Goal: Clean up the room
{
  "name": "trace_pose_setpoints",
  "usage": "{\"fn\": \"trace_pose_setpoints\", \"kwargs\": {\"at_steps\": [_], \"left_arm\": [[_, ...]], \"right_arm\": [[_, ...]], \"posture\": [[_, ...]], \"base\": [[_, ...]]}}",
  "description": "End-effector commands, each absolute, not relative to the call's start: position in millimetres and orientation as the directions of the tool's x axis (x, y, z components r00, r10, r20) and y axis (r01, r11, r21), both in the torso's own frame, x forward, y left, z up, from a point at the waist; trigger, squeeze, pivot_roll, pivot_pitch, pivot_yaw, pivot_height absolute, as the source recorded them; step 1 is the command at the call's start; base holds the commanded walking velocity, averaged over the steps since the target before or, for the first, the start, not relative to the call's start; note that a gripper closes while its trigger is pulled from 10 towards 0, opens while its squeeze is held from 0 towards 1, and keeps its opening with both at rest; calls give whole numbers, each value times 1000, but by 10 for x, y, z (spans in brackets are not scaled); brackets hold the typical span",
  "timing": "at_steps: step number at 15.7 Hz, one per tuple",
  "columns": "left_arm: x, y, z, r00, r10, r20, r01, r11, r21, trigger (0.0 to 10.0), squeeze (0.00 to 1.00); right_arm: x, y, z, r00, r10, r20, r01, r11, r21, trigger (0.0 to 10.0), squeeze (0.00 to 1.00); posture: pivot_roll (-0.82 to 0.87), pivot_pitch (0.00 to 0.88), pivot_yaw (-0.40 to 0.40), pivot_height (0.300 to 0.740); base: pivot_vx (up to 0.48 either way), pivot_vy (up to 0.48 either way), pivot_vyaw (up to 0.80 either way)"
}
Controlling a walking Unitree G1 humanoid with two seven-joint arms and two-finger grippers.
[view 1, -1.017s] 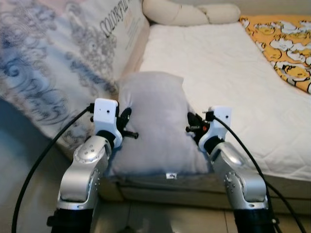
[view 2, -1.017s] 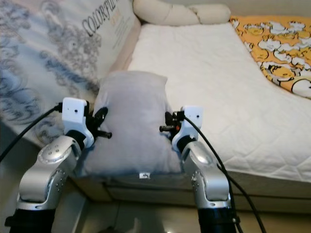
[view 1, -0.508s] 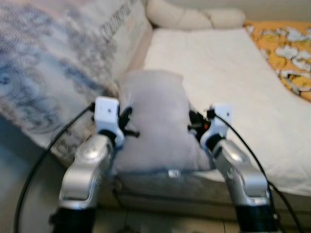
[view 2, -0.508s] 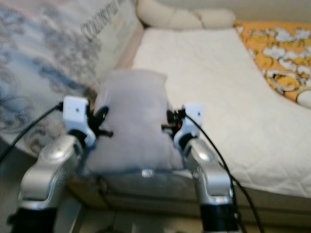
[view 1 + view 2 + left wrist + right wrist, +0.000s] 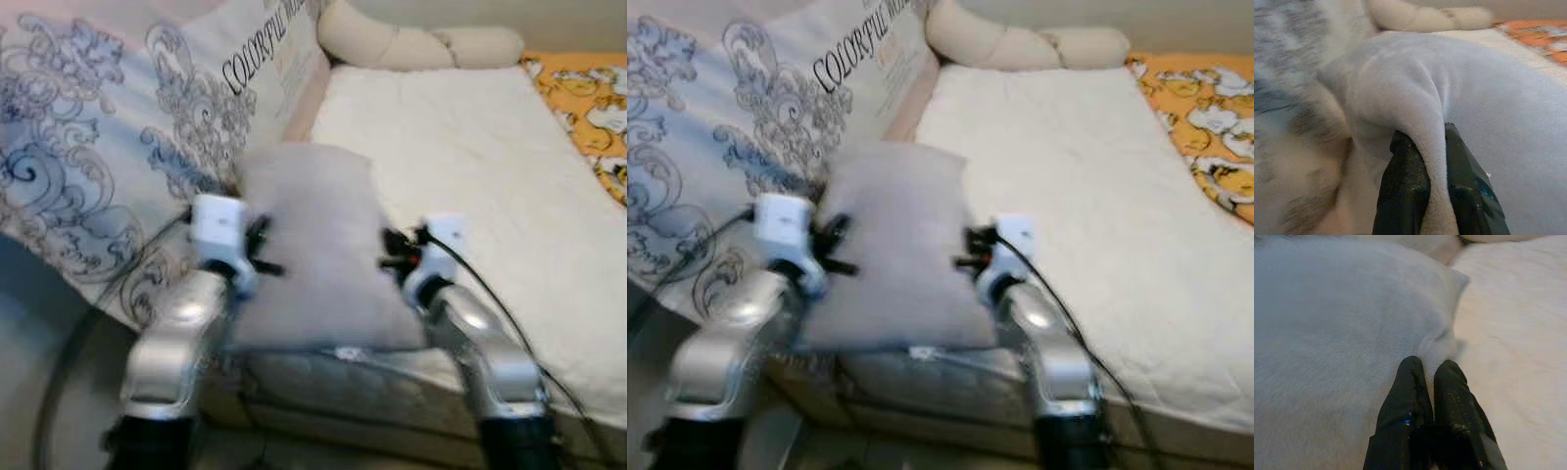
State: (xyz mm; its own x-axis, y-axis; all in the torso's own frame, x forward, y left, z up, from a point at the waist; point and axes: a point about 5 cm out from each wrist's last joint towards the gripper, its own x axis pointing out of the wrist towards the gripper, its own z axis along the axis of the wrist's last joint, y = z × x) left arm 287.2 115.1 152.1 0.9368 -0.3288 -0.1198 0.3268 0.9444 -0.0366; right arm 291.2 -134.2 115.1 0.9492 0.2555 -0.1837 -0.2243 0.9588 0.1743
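A grey pillow (image 5: 313, 245) hangs between my two arms over the near edge of the white mattress (image 5: 470, 166). My left gripper (image 5: 266, 262) is shut on the pillow's left edge. In the left wrist view a fold of grey fabric is pinched between the black fingers (image 5: 1405, 181). At the pillow's right edge my right gripper (image 5: 390, 253) is shut as well. The right wrist view has its fingertips (image 5: 1415, 377) pressed together on the pillow's seam, with the mattress beside it.
A large cushion with blue scroll patterns (image 5: 127, 147) leans along the bed's left side. A cream bolster (image 5: 411, 44) lies at the far end, an orange printed blanket (image 5: 598, 98) at the far right. Grey floor (image 5: 39, 392) lies at the lower left.
The whole picture has shifted and blurred, so the camera has moved. Both grippers keep the same hold on the pillow.
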Motion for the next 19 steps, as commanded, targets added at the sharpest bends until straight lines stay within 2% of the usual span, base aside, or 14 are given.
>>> {"fn": "trace_pose_setpoints", "kwargs": {"at_steps": [1, 8, 19], "left_arm": [[2891, 1266, 1600, 950, -297, -94, 298, 955, -9, 10000, 0], [2906, 1216, 1604, 933, -344, -102, 347, 938, 4, 10000, 0], [2923, 1172, 1581, 925, -365, -104, 368, 930, 5, 10000, 0]], "right_arm": [[2937, -1262, 1236, 957, 262, -128, -235, 953, 194, 10000, 0], [2918, -1350, 1214, 971, 198, -133, -170, 965, 198, 10000, 0], [2909, -1337, 1212, 969, 206, -133, -184, 969, 162, 10000, 0]], "posture": [[61, 0, 51, 740], [52, 0, 71, 740], [40, 0, 62, 740]], "base": [[307, 0, 800], [306, 0, 0], [297, 0, 0]]}}
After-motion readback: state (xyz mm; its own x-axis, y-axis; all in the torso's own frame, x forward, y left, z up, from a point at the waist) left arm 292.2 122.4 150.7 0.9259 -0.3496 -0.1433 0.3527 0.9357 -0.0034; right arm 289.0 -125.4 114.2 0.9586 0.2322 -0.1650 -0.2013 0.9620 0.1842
